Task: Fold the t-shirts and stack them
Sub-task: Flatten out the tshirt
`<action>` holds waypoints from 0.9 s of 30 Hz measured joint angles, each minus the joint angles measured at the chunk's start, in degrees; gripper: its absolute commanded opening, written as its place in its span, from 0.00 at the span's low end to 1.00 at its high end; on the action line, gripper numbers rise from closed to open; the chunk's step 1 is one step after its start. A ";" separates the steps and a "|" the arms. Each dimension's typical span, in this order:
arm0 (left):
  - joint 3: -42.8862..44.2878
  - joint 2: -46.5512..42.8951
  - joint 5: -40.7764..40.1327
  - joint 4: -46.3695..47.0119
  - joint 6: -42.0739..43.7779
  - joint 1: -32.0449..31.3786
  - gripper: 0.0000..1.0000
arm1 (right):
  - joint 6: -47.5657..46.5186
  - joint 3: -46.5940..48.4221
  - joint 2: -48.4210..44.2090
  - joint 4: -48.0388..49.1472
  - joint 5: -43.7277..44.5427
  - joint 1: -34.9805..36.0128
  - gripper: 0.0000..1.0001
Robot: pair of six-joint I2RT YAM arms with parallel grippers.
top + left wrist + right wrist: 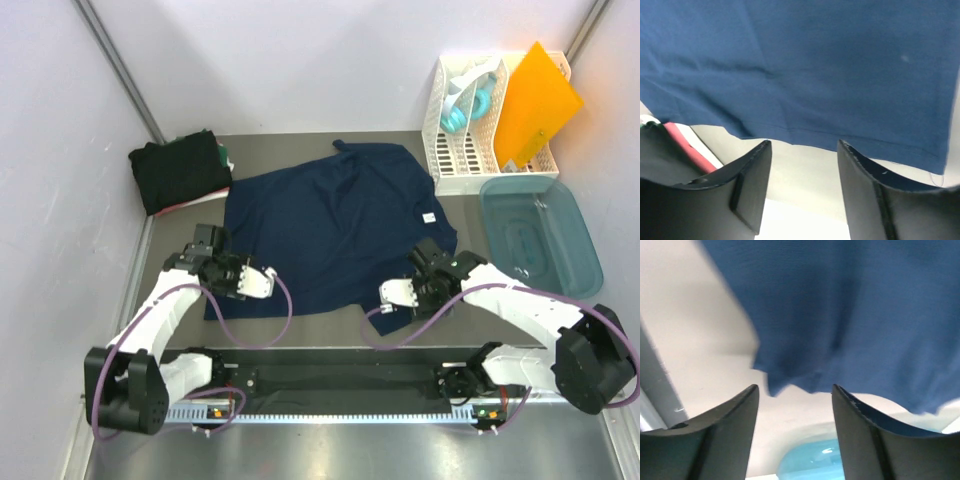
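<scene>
- Left tool (207,240) spread wide, nothing gripped; low over the worktop (330,332) at the near left corner of the navy t-shirt (335,225).
- From the left wrist camera: both dark fingers (747,185) well apart, bare worktop in the gap, the shirt's stitched hem (805,135) just ahead of the tips. Contact between the tips and the cloth not clear enough to call.
- To the far left of that tool, close by: a pile of folded dark t-shirts (178,172), with a red strip (687,150) showing along its lower edge.
- Right tool (430,256) also spread wide and holding nothing; placed at the near right side of the same navy t-shirt, just below the white neck label (428,217).
- From the right wrist camera: fingers (722,435) apart, a blurred blue edge of cloth (850,325) hanging just beyond the tips, pale worktop in the gap between them.
- Navy t-shirt spread flat and unfolded between the two tools, reaching from the left tool across to the right one and away from both toward the far wall; one corner turned up at the far edge.
- Beyond and to the outer side of the right tool: a teal tub (540,235), near it but apart; seen also at the bottom of the right wrist view (810,462).
- Farther off behind the tub: a white slotted rack (470,150) with an orange folder (538,100) standing in it.
</scene>
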 measured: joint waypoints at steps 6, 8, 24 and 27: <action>9.20 6.73 1.44 2.01 -6.12 0.00 0.58 | 1.81 5.03 1.88 3.34 0.07 -2.27 0.27; 9.40 6.69 2.21 3.76 -6.54 0.00 0.58 | 2.40 5.27 2.80 4.44 -0.09 -3.32 0.03; 5.46 10.58 3.93 8.83 -7.34 -0.07 0.56 | 7.32 8.79 19.43 10.69 -3.69 -7.06 0.00; 5.46 10.93 3.65 8.94 -7.56 -0.07 0.56 | 7.34 8.74 19.43 10.29 -4.17 -7.65 0.00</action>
